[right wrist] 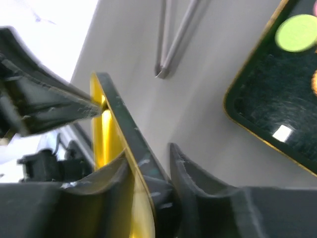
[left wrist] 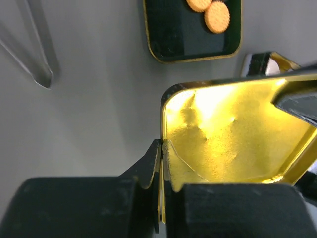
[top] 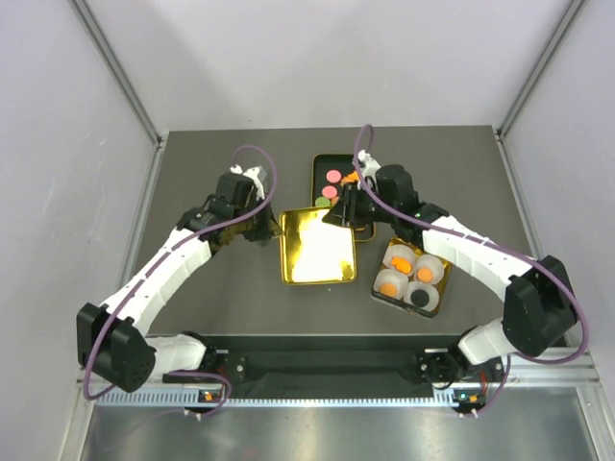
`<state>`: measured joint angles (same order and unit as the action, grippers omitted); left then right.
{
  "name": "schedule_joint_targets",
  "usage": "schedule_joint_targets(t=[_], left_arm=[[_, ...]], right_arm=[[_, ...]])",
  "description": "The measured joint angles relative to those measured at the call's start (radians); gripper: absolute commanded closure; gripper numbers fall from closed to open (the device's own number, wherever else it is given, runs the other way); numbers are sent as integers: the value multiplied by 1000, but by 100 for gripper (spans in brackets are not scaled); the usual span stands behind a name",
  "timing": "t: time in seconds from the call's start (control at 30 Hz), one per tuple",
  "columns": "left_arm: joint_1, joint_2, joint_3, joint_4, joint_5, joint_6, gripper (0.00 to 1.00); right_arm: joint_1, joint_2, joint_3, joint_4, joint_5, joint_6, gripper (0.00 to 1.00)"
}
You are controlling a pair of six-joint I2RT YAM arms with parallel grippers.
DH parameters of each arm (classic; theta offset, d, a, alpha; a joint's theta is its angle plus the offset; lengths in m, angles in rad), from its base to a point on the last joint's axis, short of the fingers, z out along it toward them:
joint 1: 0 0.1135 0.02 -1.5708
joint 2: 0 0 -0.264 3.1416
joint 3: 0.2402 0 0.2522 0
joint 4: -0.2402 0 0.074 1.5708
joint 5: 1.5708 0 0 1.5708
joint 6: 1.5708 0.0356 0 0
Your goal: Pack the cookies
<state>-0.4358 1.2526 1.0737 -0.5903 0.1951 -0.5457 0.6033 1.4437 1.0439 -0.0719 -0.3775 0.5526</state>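
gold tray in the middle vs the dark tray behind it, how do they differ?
Inside: the gold tray is shiny gold, the dark tray black.
Contents: the gold tray is empty, the dark tray holds loose cookies.
Grip: the left claw pinches the gold tray's edge; the dark tray lies free on the table.
Shared: both rectangular, rounded corners, gold rim.

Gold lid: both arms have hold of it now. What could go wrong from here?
1. Left gripper: its jaws are shut on only the thin rim of the gold lid, so the lid could slip or twist out when lifted.
2. Right gripper: its jaws take another edge, so uneven pulling might bend the lid.
3. The lid lies close to the black tray of cookies, and swinging it could knock them.
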Motion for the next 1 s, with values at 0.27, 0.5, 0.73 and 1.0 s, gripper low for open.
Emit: schedule_joint_targets(t=[0.27,0.5,0.73,1.0], left_arm=[[-13,-14,0,63,-88,66,34],[-150,-132,0,82,-275,193,20],[-579,-207,-19,184,-583,392,18],[-851,-182,-206,483,-919,806,18]], right_arm=[[2,-3,11,11,-10,29,100],[-39,28,87,-26,-42,82,100],[-136,132,237,-25,-136,198,100],[-191,188,312,-28,-236,324,100]])
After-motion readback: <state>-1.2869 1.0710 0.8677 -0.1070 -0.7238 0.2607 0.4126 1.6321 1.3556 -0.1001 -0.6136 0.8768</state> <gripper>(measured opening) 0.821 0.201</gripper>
